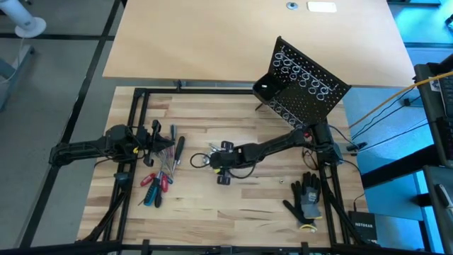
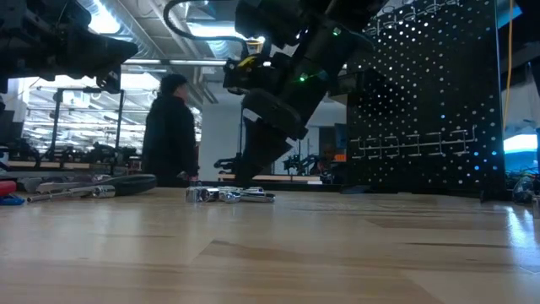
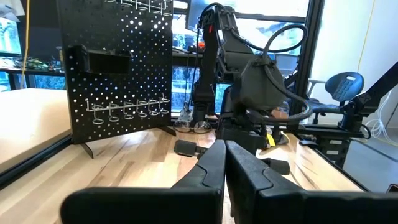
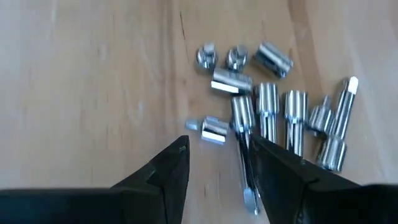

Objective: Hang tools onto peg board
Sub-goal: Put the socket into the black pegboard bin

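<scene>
the silver metal bits (image 4: 267, 99) lie in a loose cluster on the wooden table (image 1: 233, 212), centre of the high view, just left of my right gripper (image 4: 217, 168). that gripper hangs low over them with its fingers parted and nothing held; one long thin bit lies in the gap between them. the screwdrivers (image 1: 159, 177) with red, blue and black handles lie at lower left, beside my left gripper (image 3: 225, 171), which is closed on nothing. the peg board (image 1: 304, 85) stands at upper right, its rings bare. a work glove (image 1: 306, 198) lies at lower right.
</scene>
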{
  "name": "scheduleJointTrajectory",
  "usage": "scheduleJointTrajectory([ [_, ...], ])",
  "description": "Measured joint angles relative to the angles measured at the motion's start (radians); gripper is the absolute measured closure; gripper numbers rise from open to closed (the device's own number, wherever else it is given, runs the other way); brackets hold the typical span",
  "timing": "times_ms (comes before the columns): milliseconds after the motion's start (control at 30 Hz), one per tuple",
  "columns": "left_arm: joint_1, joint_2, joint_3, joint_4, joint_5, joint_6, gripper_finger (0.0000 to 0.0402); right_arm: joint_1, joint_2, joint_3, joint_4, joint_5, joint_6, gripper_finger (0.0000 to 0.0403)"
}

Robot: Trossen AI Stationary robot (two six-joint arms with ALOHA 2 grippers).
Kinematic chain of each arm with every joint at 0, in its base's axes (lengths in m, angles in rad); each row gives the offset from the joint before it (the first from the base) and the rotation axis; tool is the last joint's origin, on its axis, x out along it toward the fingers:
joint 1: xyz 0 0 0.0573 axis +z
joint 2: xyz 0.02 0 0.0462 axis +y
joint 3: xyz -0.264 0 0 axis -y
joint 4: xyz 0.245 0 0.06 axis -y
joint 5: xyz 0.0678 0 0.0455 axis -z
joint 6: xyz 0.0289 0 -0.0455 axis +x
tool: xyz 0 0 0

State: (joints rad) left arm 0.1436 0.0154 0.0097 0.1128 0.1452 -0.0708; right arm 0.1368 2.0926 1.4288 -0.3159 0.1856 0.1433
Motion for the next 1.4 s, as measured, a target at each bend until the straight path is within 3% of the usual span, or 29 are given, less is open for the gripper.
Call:
scheduleJointTrajectory([
  [300,0.0,0.0,0.0,-0.001,0.0,0.0,0.04,0.0,0.028,0.0,0.102,-0.04,-0.005,0.0236],
  [1400,0.0,0.0,0.0,-0.006,0.0,-0.001,0.04,0.001,0.053,0.003,-0.015,-0.038,-0.07,0.0245],
])
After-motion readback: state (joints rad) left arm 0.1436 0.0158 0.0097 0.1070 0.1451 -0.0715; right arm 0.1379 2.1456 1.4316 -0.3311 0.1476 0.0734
